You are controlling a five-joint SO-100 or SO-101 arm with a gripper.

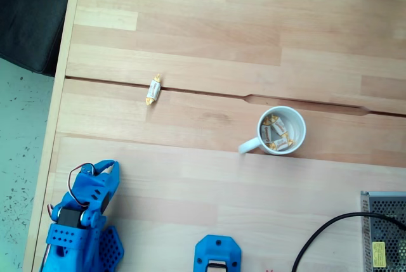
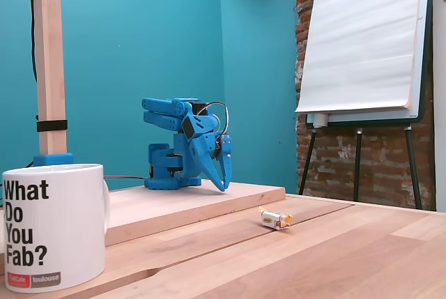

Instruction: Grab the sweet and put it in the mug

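Wooden table boards fill a fixed view from above, and a teal wall stands behind them in the side one. Well away from the mug the blue arm sits folded, its gripper pointing down at the table with nothing in it; the fingers are closed. That white mug has a few wrapped sweets inside. One sweet lies on the table, far from the mug.
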